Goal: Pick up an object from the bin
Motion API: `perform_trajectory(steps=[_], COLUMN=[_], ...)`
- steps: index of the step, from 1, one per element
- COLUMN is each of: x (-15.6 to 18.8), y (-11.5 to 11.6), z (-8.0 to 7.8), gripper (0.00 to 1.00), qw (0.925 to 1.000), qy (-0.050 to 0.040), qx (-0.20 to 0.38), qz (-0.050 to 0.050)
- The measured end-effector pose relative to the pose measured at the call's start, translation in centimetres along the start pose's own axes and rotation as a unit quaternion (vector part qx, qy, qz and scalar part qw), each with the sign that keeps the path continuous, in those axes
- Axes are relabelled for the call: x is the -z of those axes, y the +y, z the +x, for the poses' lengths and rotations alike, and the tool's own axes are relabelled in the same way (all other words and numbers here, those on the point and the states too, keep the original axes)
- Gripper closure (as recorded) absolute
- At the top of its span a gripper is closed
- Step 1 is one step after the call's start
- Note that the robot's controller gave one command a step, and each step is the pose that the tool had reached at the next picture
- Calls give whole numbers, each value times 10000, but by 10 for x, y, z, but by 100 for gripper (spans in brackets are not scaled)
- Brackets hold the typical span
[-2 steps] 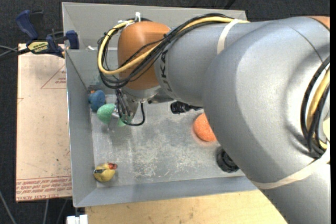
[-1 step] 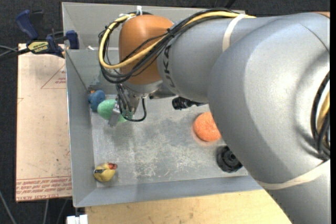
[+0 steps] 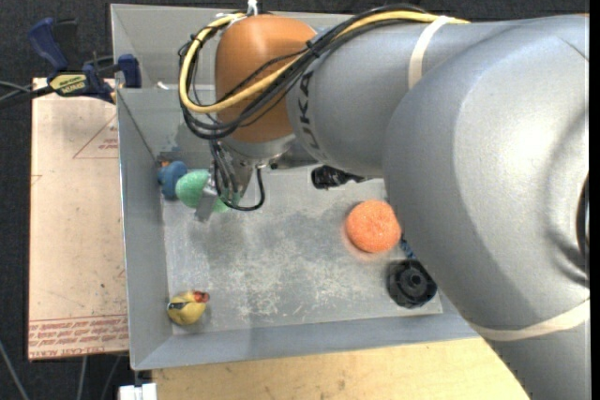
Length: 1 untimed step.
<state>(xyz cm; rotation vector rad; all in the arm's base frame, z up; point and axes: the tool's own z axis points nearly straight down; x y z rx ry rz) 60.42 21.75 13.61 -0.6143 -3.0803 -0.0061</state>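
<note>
My gripper hangs under the orange wrist cover at the bin's left side, low over the floor. A green rounded thing lies right against its left side, touching or nearly touching it. A blue thing sits just left of the green one, close to the bin's left wall. Part of the green thing is hidden behind the gripper.
An orange fuzzy ball lies right of centre. A black round cap-like part sits near the front right corner, and a small yellow toy near the front left corner. A black piece shows under the arm.
</note>
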Motion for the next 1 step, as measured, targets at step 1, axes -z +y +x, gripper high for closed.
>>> perform_trajectory(steps=[1], x=[16], y=[1], z=[-1], gripper=[100], qw=[10000], qy=[-10], qx=[3], qz=[-10])
